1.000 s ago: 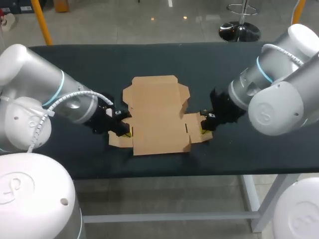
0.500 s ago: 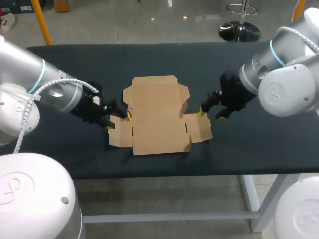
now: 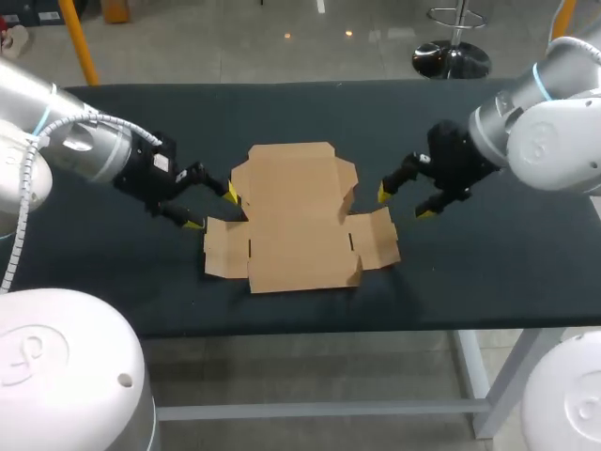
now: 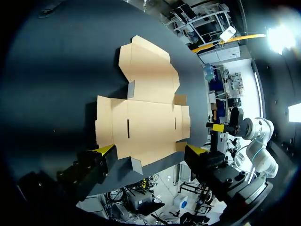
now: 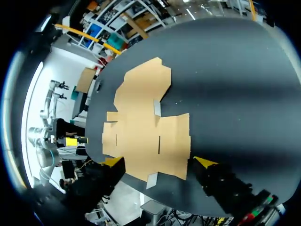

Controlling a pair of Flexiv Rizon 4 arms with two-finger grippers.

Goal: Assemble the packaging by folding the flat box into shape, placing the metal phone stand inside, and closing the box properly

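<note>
The flat brown cardboard box lies unfolded in the middle of the black table, its side flaps spread out low. My left gripper hovers open just off the box's left side, fingers apart and touching nothing. My right gripper hangs open off the right side, also empty. In the left wrist view the box lies ahead of the open left gripper. In the right wrist view the box spreads ahead of the open right gripper. No metal phone stand is in view.
Bare black tabletop surrounds the box on all sides. The table's front edge runs close below the box. From the left wrist, my right arm's yellow tip shows beyond the box.
Both grippers have opened, let go of the box's side flaps and drawn outward and back from the box. The box has stayed in place.
</note>
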